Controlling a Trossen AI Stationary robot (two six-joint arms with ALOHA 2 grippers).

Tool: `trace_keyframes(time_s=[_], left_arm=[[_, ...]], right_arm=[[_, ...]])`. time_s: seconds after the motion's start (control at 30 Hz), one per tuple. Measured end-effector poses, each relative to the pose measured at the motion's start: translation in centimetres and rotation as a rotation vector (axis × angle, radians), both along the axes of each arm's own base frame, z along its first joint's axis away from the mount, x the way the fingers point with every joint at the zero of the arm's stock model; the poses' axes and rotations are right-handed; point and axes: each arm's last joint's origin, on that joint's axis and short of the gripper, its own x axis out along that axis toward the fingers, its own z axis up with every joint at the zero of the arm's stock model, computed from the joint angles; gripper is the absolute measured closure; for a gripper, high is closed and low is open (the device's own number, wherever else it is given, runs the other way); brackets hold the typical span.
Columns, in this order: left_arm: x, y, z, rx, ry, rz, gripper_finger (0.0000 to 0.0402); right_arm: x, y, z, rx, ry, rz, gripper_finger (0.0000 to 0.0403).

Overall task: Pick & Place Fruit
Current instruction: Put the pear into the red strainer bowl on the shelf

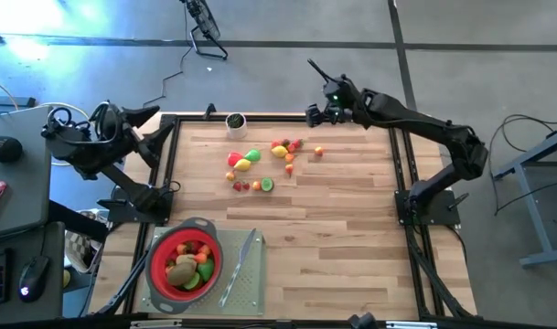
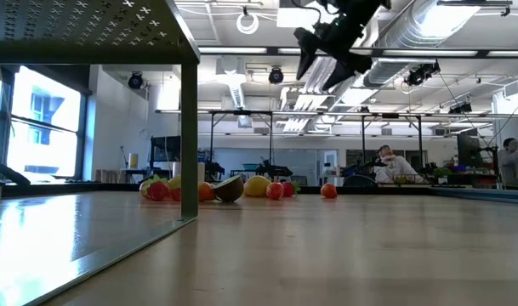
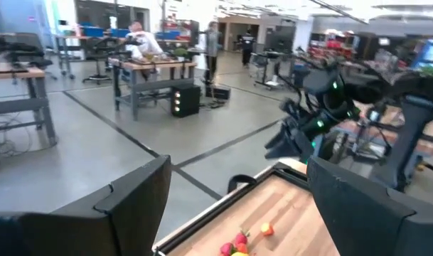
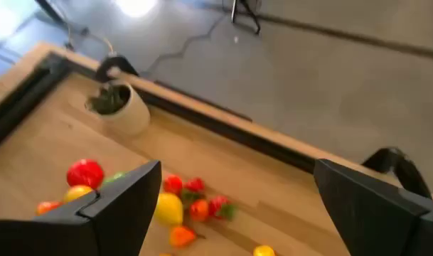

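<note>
Several small toy fruits (image 1: 260, 166), red, yellow, green and orange, lie loose on the wooden table toward its far edge. They also show in the low view (image 2: 233, 189) and the right wrist view (image 4: 168, 208). More fruits (image 1: 188, 260) sit in the red strainer (image 1: 157, 267) at the near left. My right gripper (image 1: 313, 114) (image 4: 237, 167) hangs open, high over the far edge, right of and beyond the loose fruits. My left gripper (image 1: 157, 128) (image 3: 237, 167) is open, raised at the table's far left corner.
The strainer stands on a grey board (image 1: 251, 291) with a slim grey knife (image 1: 241, 265) beside it. A small white pot with a green plant (image 1: 235, 122) (image 4: 120, 107) stands at the far edge. A black frame (image 1: 399, 155) borders the table. People sit in the room beyond.
</note>
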Motion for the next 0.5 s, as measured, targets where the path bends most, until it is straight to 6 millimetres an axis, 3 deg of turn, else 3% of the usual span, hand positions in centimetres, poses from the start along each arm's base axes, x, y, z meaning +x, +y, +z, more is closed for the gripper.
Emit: trace_keyframes(time_s=[0.5], left_arm=[[-0.1,0.1,0.0,-0.066,-0.065,0.081,0.0080]], right_arm=[[1.9,-2.9,-8.1,0.334,0.260,0.180,0.0041]])
